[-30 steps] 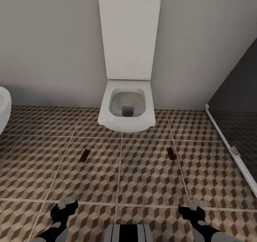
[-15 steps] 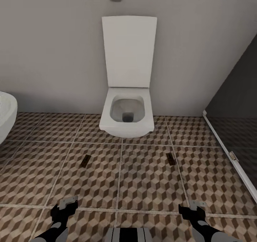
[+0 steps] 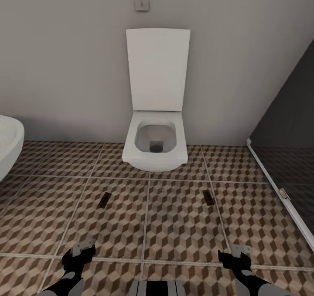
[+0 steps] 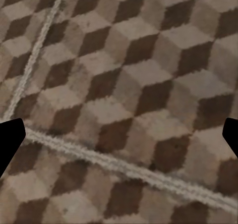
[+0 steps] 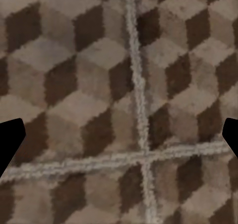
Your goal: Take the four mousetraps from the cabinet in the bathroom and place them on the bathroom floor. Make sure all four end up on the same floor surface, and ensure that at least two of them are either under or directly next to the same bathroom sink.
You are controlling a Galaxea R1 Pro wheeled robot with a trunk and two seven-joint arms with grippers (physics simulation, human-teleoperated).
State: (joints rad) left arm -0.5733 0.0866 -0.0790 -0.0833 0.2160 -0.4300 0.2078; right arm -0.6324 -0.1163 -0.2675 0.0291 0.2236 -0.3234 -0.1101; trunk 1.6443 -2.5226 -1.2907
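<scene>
Head view shows two mousetraps (image 3: 104, 199) (image 3: 208, 197) lying before the toilet (image 3: 155, 147), both grippers (image 3: 78, 256) (image 3: 235, 257) spread and empty; fetching remaining traps should favour placement beside the sink (image 3: 8, 145).

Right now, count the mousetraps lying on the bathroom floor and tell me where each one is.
2. One mousetrap lies on the tiles in front of the toilet, toward its left; the other mousetrap lies toward its right. More may be out of frame.

Lighting even, diffuse, moderately bright; source not visible. Soft shadow under toilet (image 3: 155, 145). No glare. Head view slightly soft; wrist views coarse, bathroom floor (image 4: 124, 85) tiles blurred.
</scene>
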